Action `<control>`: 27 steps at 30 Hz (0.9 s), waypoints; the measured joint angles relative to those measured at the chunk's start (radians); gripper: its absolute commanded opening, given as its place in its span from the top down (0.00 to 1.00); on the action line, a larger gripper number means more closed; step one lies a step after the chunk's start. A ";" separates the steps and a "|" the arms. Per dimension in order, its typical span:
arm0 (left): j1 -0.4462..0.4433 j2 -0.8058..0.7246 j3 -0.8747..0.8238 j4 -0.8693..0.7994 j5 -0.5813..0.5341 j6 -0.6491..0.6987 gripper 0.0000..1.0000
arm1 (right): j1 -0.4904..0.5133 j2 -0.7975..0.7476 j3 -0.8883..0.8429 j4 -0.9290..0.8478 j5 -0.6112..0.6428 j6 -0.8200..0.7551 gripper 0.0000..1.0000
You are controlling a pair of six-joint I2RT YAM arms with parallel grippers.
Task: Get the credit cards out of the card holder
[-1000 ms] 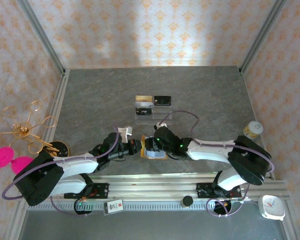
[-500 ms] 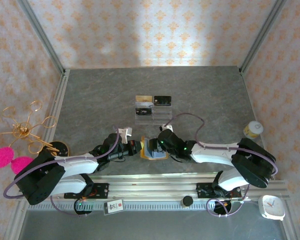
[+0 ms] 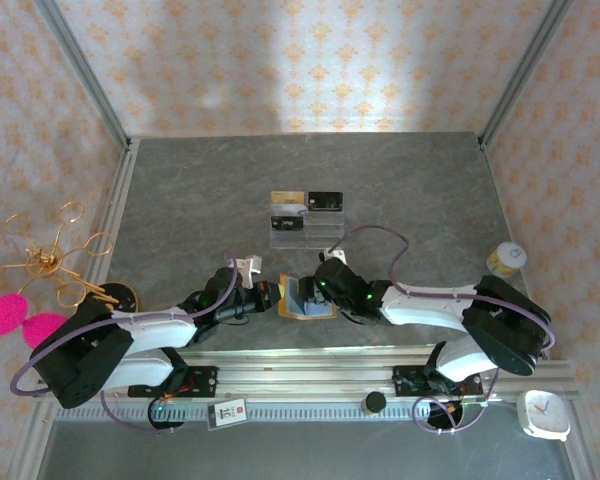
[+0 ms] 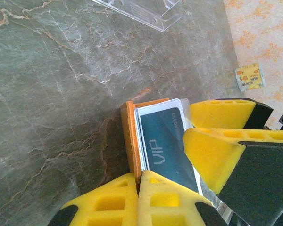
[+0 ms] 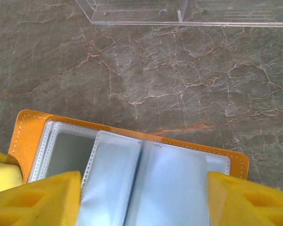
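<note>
The tan-orange card holder [image 3: 302,300] lies open near the table's front edge between both grippers. My left gripper [image 4: 139,178] is shut on the edge of its orange cover [image 4: 130,136]. A dark blue credit card marked VIP [image 4: 166,146] sits in a clear sleeve. My right gripper [image 5: 141,202] is open, its yellow fingers [image 5: 40,197] straddling the clear sleeves [image 5: 146,183], which look pale blue. The orange rim [image 5: 132,130] shows beyond them. A gold card [image 3: 287,198], a black card [image 3: 325,200] and a dark card [image 3: 285,222] rest on the stand.
The clear acrylic stand [image 3: 305,228] is at mid-table, just beyond the holder [image 5: 179,14]. A small yellow-white roll [image 3: 505,258] sits at the right edge. A gold wire rack with pink pads [image 3: 40,280] is off the table's left side, and a white clock [image 3: 545,413] at bottom right.
My right gripper has shifted slightly right over the holder, uncovering more of the open sleeves. My left gripper has stayed shut on the cover.
</note>
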 measured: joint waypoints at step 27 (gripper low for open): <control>0.029 -0.179 -0.019 -0.160 -0.039 0.011 0.69 | 0.038 -0.175 0.056 -0.138 0.043 -0.074 0.56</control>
